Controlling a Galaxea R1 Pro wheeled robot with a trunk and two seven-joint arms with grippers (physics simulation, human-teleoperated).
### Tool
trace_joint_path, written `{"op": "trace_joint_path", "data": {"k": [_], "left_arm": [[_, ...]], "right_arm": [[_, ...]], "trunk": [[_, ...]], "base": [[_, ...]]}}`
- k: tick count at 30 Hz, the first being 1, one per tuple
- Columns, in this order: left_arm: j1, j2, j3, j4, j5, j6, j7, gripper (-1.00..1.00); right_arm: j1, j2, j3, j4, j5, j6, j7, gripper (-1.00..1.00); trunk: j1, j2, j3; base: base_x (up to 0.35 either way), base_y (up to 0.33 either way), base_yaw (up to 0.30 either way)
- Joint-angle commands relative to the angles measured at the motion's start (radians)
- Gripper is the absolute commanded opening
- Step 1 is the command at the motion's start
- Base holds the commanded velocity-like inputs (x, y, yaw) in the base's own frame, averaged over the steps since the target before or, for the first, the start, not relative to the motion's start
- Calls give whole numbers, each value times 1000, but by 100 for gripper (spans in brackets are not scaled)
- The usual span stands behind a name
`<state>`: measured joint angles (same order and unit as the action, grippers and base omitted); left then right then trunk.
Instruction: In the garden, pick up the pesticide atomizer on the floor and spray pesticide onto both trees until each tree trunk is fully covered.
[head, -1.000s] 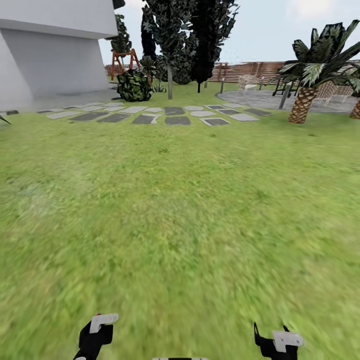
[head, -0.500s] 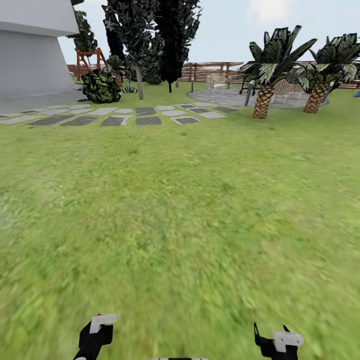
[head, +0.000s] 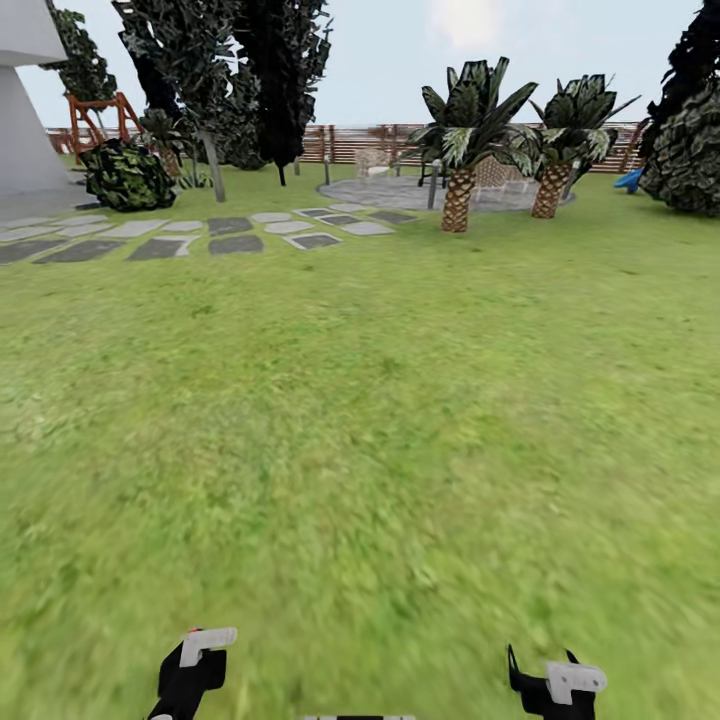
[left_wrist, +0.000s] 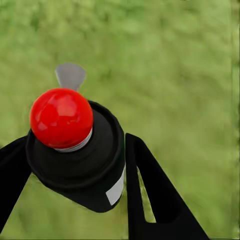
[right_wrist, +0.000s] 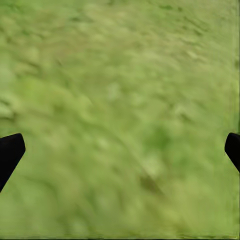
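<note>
The view has swung right, so the trees (head: 230, 80) now sit far left ahead. The left gripper (left_wrist: 75, 165) pinches the pesticide atomizer (left_wrist: 75, 150); the right gripper (right_wrist: 120, 150) hangs spread, empty.

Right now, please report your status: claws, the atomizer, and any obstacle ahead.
Left claw shut on pesticide atomizer, red cap up. Right claw open, over grass. Trees far ahead left, beyond stepping stones. Open lawn between.

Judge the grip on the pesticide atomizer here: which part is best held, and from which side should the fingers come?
The round black body below the cap looks the best place, squeezed across its width. In the left wrist view the left gripper has the pesticide atomizer that way: one finger on each flank, leaving the red cap and grey nozzle free, which probably suits spraying.
</note>
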<state>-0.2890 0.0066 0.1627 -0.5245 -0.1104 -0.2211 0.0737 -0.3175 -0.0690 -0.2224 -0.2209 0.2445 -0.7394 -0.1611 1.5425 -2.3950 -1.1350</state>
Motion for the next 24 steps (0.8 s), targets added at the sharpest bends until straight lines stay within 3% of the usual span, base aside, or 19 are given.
{"op": "trace_joint_path", "data": {"k": [1,24], "left_arm": [[0,0,0,0,0,0,0,-100],[0,1,1,0,0,0,0,-100]], "right_arm": [[0,0,0,0,0,0,0,100],[0,0,0,0,1,1,0,100]], "trunk": [[0,0,0],[0,0,0]], "base": [[-84,-268,-300],[-32,-268,-300]]}}
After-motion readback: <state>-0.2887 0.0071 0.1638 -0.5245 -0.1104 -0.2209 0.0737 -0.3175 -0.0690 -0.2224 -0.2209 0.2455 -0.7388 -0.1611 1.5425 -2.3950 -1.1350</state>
